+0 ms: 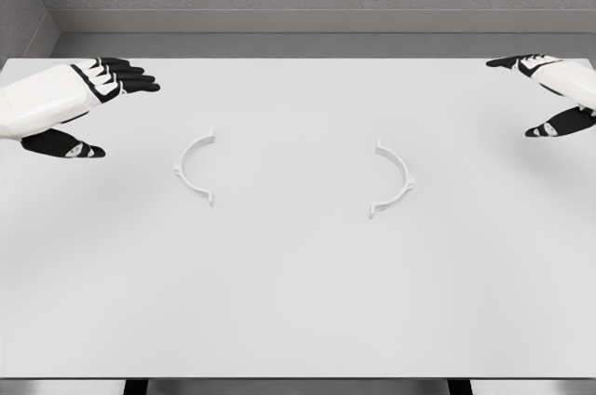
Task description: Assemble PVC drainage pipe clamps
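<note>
Both arms wear smooth white rounded forearm shells that run into the left hand and the right hand, each a white-backed five-finger hand with glossy black fingers and thumb, small white patches on the knuckles, and a black band edging the wrist.

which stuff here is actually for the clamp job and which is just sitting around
For the job:
- left clamp half, lying on the table, curve opening to the right
- right clamp half, lying apart from it, curve opening to the left
- left hand and right hand, both open, holding nothing

Just there:
- white table; no loose items show on it
</note>
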Controlling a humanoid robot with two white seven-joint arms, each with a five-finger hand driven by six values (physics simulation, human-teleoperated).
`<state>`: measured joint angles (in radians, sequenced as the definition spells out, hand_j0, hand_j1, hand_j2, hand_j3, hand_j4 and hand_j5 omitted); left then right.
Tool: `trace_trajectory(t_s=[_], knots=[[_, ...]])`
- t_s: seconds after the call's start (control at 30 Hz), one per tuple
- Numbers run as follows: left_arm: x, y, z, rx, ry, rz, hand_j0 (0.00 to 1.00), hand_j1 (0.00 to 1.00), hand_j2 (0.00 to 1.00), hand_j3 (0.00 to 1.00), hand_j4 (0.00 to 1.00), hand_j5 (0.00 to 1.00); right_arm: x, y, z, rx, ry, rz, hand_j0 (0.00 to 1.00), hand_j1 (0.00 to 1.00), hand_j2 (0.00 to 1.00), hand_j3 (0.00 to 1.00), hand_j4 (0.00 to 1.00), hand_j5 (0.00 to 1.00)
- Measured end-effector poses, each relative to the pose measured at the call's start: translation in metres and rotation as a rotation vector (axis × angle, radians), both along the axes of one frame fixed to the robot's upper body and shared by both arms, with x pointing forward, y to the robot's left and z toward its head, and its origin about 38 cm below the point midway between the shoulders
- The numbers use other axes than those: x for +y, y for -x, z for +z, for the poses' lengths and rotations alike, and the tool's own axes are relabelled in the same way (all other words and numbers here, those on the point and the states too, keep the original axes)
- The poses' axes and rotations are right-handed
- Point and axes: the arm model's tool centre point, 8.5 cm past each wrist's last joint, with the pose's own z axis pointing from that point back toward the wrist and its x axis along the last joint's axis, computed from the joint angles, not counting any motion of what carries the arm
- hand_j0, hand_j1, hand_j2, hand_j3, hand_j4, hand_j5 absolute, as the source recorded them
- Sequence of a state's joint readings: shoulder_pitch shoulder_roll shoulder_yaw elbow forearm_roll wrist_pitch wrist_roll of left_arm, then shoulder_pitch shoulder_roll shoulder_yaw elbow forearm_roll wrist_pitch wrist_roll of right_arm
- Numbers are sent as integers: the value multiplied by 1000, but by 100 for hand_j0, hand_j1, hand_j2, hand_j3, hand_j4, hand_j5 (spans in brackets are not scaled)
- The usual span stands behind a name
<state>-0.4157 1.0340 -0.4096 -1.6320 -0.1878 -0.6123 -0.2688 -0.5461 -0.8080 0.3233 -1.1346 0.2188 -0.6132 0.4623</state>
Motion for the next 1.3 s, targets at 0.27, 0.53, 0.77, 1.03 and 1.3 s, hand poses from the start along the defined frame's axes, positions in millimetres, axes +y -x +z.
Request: trace_trajectory(t_s=[0.27, 0.53, 0.77, 1.03, 1.3], knots=[[-1, 0, 0, -2, 3, -2, 100, 100, 100, 100, 100, 100, 15, -1, -15, 19, -32, 20, 100, 100, 100, 100, 100, 100], [-21, -24, -19, -77, -85, 14, 100, 100, 100, 100, 100, 100, 79, -9, -49, 99, -90, 143, 100, 100, 100, 100, 100, 100], [-29, -40, -57, -44, -112, 57, 100, 100, 100, 100, 100, 100, 102, -4, -71, 174, -63, 206, 100, 100, 100, 100, 100, 100], [-39, -42, -74, -23, -116, 58, 100, 100, 100, 100, 100, 100, 115, -5, -77, 182, -60, 225, 100, 100, 100, 100, 100, 100], [-51, -49, -97, 4, -118, 69, 100, 100, 100, 100, 100, 100, 133, -6, -83, 196, -80, 255, 100, 100, 100, 100, 100, 100]])
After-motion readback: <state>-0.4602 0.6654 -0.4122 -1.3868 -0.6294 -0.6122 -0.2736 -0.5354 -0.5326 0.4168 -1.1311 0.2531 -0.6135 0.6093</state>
